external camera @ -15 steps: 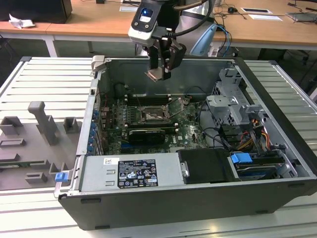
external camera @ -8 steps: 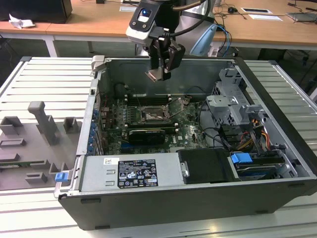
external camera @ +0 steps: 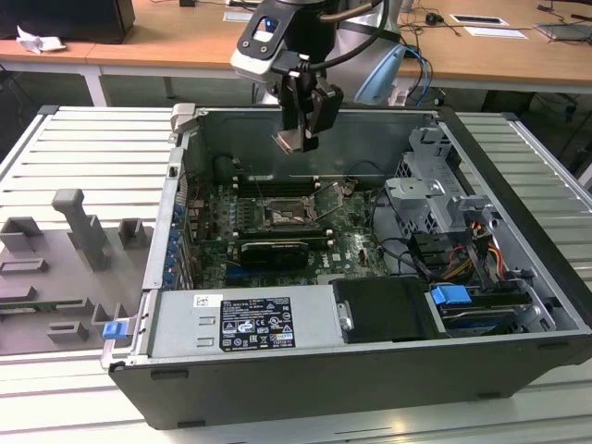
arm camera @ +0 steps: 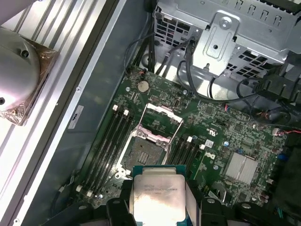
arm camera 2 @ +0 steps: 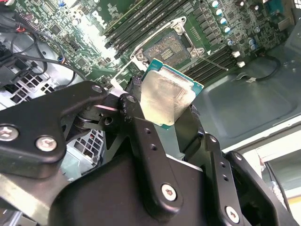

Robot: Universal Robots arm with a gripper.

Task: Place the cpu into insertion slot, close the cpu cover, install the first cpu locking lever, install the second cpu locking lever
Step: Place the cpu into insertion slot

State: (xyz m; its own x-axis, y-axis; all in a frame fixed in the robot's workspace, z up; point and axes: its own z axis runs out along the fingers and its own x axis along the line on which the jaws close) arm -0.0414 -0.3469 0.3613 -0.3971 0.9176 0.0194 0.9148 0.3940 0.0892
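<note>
Gripper (external camera: pixel 301 139) hangs over the open computer case (external camera: pixel 518 231), its black fingers (arm camera 2: pixel 141 127) clamped on opposite edges of the cpu (external camera: pixel 289 141), which is well above the green motherboard (external camera: pixel 351 236) and touching nothing else. In the second wrist view the cpu (arm camera 2: pixel 168 96) is tilted, its pale metal top facing the camera and a green edge showing around it; in the first wrist view the same chip (arm camera: pixel 157 197) sits between the two fingers. The insertion slot (external camera: pixel 282 217) lies below and apart from the chip, uncovered, a dark square with a metal rim (arm camera 2: pixel 168 44), flanked on both sides by long memory slots (arm camera: pixel 110 136). The cpu cover (arm camera: pixel 162 123) is swung open at the socket's edge, so the socket (arm camera: pixel 141 153) is exposed. Nearer the exterior camera, a long black expansion card (external camera: pixel 273 252) stands on the board, and a labelled power supply (external camera: pixel 240 319) fills the case's near side. A metal drive cage (external camera: pixel 430 190) is at the exterior view's right. A grey fixture tray (external camera: pixel 65 268) rests on the slatted table (external camera: pixel 102 129) at the exterior view's left.
</note>
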